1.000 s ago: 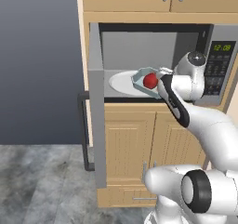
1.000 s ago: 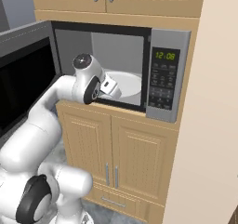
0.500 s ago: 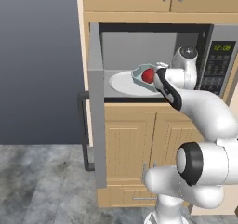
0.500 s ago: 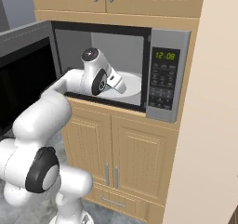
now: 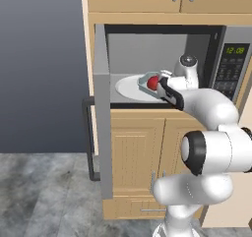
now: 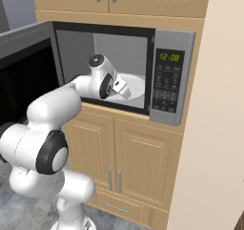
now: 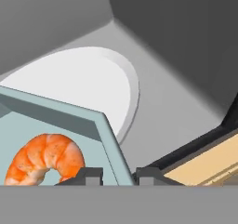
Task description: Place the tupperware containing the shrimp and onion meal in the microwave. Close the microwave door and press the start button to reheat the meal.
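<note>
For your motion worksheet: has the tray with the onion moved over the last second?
Yes. The tray has gone further left over the white plate, away from the keypad.

The microwave point(image 5: 231, 64) floor carries a round white plate point(image 7: 83, 86), lying flat inside the cavity. The pale blue tupperware point(image 7: 56, 125) overlaps the plate's near part; whether they touch is unclear.

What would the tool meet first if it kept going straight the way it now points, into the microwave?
Probably the white plate on the microwave floor. The tool straddles the wall of the tupperware, and the plate lies just beyond that tray. Farther on stands the grey back wall, though depth is hard to judge.
</note>
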